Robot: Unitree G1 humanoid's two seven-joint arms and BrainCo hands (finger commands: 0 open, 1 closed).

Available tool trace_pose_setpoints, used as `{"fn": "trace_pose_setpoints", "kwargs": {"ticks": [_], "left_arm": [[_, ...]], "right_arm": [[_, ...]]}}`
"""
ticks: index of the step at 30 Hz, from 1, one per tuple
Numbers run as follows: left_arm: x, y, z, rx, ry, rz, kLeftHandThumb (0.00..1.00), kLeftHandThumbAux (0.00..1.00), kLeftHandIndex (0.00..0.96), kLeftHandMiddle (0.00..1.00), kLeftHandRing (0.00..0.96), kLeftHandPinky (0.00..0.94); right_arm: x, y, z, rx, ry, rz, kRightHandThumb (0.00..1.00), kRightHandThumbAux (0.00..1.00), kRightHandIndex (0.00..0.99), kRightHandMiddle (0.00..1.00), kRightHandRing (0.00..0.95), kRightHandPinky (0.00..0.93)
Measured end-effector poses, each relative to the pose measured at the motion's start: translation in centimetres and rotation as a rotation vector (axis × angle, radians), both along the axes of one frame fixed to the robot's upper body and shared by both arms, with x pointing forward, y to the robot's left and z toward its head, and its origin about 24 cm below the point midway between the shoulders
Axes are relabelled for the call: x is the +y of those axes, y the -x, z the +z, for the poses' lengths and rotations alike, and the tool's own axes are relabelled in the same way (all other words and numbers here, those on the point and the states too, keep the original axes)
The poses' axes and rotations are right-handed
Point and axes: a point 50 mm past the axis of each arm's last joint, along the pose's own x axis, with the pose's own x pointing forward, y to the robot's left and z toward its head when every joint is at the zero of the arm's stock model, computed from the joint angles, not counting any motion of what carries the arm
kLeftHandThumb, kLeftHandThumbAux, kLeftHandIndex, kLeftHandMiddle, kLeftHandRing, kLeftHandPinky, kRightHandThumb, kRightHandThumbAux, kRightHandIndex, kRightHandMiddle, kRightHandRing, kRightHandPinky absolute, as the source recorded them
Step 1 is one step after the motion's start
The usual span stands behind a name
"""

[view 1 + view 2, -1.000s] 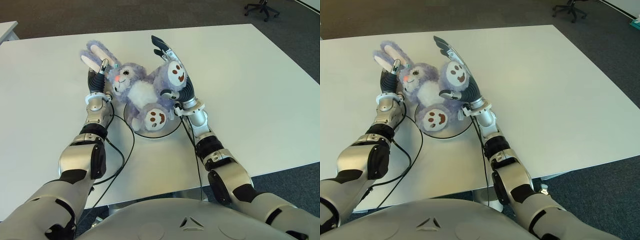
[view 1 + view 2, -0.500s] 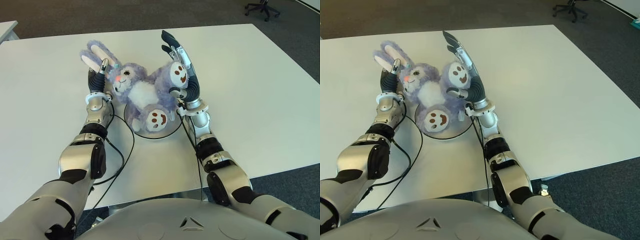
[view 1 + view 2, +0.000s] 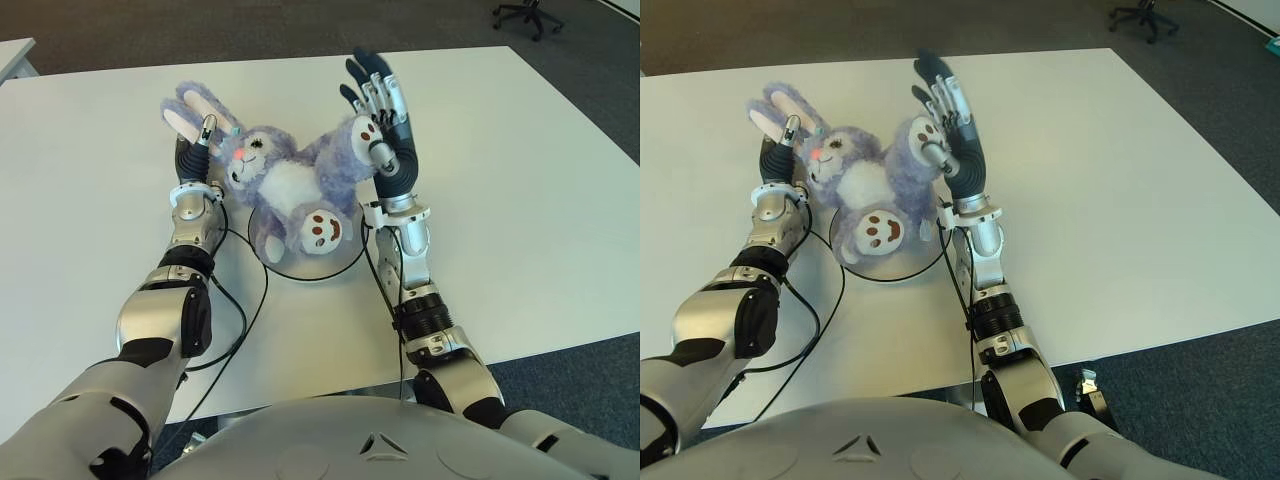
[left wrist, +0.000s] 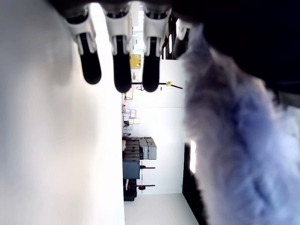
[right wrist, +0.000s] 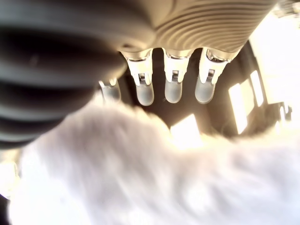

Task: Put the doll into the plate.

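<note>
A purple plush bunny doll [image 3: 285,185] lies on its back with its lower body over a round dark-rimmed plate [image 3: 300,275]; its head and ears reach past the rim to the far left. My left hand [image 3: 195,150] stands open beside the doll's head, fingers straight along a pink-lined ear [image 3: 190,110]. My right hand [image 3: 378,100] is upright and open on the doll's right side, its palm against a raised foot [image 3: 365,135]. In the left wrist view straight fingers [image 4: 117,61] show next to purple fur [image 4: 234,140]. The right wrist view shows extended fingers [image 5: 171,84] above fur.
The white table [image 3: 520,180] stretches wide to the right and far side. Black cables [image 3: 255,300] run from both wrists across the table toward its front edge. An office chair [image 3: 525,15] stands on the floor beyond the far right corner.
My right hand has lifted and swung to the right, turning upright with fingers spread. The doll's raised leg followed it and the near foot shifted slightly right. The left hand stayed in place.
</note>
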Motion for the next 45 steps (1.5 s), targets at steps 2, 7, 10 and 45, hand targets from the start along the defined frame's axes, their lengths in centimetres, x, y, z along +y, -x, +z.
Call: {"fn": "trace_pose_setpoints", "kwargs": {"ticks": [2, 7, 10, 45], "left_arm": [[0.0, 0.0, 0.0, -0.001, 0.0, -0.001, 0.0, 0.387, 0.098, 0.24, 0.249, 0.214], [0.0, 0.0, 0.1, -0.002, 0.0, -0.001, 0.0, 0.39, 0.103, 0.243, 0.257, 0.251], [0.0, 0.0, 0.1, -0.002, -0.001, -0.001, 0.0, 0.391, 0.105, 0.244, 0.263, 0.264], [0.0, 0.0, 0.0, -0.003, 0.001, -0.001, 0.0, 0.387, 0.093, 0.237, 0.263, 0.21]], "right_arm": [[-0.1, 0.1, 0.3, -0.002, -0.009, -0.007, 0.115, 0.517, 0.0, 0.0, 0.0, 0.0], [-0.6, 0.3, 0.5, 0.008, -0.04, -0.03, 0.17, 0.51, 0.0, 0.0, 0.0, 0.0], [-1.0, 0.4, 0.8, 0.007, -0.076, -0.041, 0.195, 0.503, 0.0, 0.0, 0.0, 0.0], [-2.4, 1.2, 1.3, 0.047, -0.191, -0.175, 0.216, 0.648, 0.053, 0.024, 0.0, 0.038]]}}
